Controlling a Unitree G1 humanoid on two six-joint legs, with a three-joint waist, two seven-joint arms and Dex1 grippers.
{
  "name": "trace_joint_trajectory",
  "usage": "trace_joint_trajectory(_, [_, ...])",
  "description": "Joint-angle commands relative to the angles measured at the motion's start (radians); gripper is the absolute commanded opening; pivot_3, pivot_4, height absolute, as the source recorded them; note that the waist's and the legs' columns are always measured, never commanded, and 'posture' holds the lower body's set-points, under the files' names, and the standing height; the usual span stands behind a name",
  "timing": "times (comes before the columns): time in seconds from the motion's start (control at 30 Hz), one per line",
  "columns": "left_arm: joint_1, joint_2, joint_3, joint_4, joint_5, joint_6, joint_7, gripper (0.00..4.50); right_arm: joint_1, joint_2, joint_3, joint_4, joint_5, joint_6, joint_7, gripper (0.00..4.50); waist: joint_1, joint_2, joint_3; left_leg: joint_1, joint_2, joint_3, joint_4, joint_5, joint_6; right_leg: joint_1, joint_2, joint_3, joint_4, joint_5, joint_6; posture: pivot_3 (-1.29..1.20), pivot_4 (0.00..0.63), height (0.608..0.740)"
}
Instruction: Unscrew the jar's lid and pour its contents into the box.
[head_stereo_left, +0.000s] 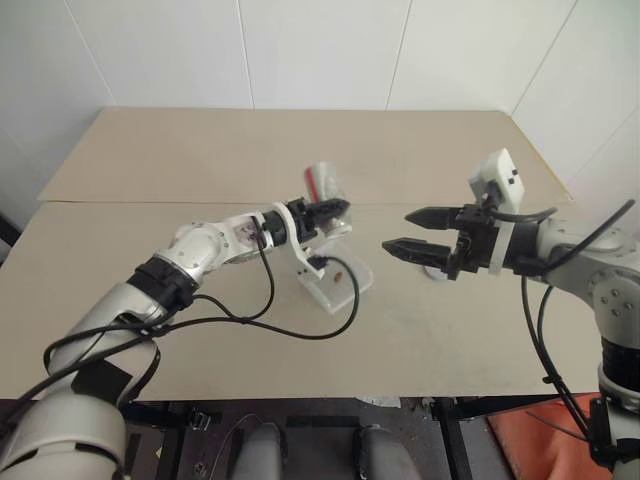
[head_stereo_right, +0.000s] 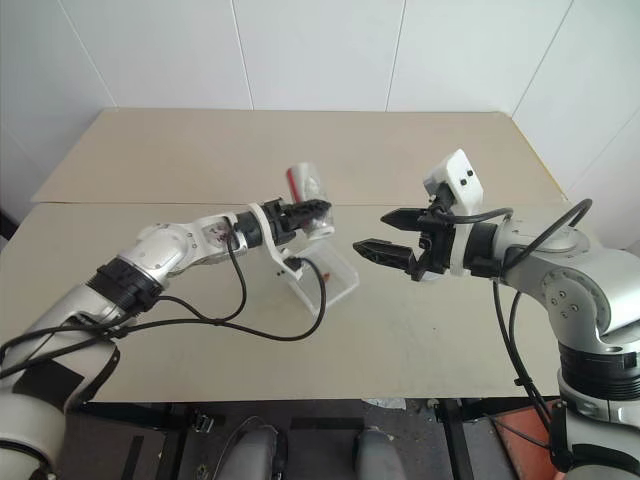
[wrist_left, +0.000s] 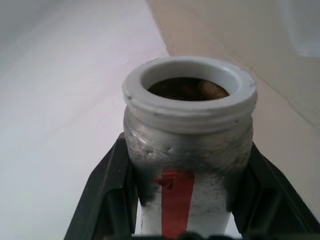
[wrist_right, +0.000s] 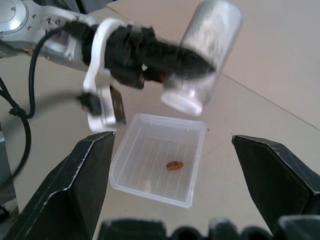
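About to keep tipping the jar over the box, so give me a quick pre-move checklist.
1. Left end effector shut on the jar: ok.
2. Lid off, mouth open: ok.
3. Jar mouth above the box, tilted down: ok.
4. Contents out: one reddish-brown piece lies in the box; brown material shows inside the jar: not ok.
5. Right end effector open, apart from jar and box: ok.
6. Where the lid lies: cannot tell.

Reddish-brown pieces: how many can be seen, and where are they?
2 visible. One piece lies on the floor of the box. Another sits just inside the mouth of the jar, which the left gripper holds; more may be hidden deeper inside.
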Motion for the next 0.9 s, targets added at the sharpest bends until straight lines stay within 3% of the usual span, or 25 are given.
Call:
trace_joint_trajectory(0.03, [0.065, -0.081, 0.254, -0.079, -0.395, 0.249, -0.246, 1.99, -0.011, -0.014, -0.016, -0.023, 0.003, -0.027, 0.017, 4.41, -0.001, 0.0, 0.0, -0.001, 0.0, 0.0, 0.001, 0.0, 0.0, 0.0, 0.0, 0.0, 0.0, 0.0, 0.0, 0.0, 0.15, 0.74])
trace_joint_trajectory(0.17, [0.11, -0.205, 0.48, -0.164, -0.702, 0.652, -0.436, 1.99, -0.017, -0.009, -0.007, -0.015, -0.003, -0.031, 0.026, 4.41, -0.003, 0.0, 0.0, 0.0, 0.0, 0.0, 0.001, 0.0, 0.0, 0.001, 0.001, -0.001, 0.001, 0.0, 0.0, 0.0, 0.15, 0.74])
trace_joint_trajectory(0.3, [0.151, -0.26, 0.628, -0.219, -0.905, 0.875, -0.497, 1.99, -0.025, -0.01, -0.005, -0.006, -0.004, -0.035, 0.037, 4.41, -0.008, 0.0, 0.0, 0.0, 0.0, -0.001, 0.001, 0.0, 0.0, 0.001, 0.001, -0.001, 0.0, 0.0, 0.0, 0.0, 0.15, 0.74])
trace_joint_trajectory(0.47, [0.222, -0.281, 0.696, -0.207, -1.027, 0.953, -0.505, 1.99, -0.029, -0.021, 0.002, 0.007, -0.018, -0.043, 0.057, 4.41, -0.013, 0.0, 0.0, 0.001, 0.0, -0.002, 0.001, 0.0, 0.0, 0.002, 0.001, -0.001, 0.0, 0.0, 0.0, 0.0, 0.15, 0.74])
trace_joint_trajectory(0.67, [0.307, -0.293, 0.694, -0.205, -1.073, 0.864, -0.494, 1.99, -0.03, -0.026, -0.004, 0.003, -0.022, -0.036, 0.071, 4.41, -0.013, 0.0, 0.0, 0.001, 0.0, -0.002, 0.001, 0.0, 0.0, 0.002, 0.001, -0.001, 0.0, 0.0, 0.0, 0.0, 0.15, 0.74])
trace_joint_trajectory(0.9, [0.417, -0.284, 0.684, -0.262, -1.098, 0.849, -0.483, 4.25, -0.026, -0.026, -0.011, -0.013, -0.014, -0.024, 0.065, 4.5, -0.013, 0.0, 0.0, 0.003, 0.0, -0.002, 0.001, 0.0, 0.0, 0.003, 0.001, 0.0, 0.0, 0.0, 0.0, 0.0, 0.15, 0.74])
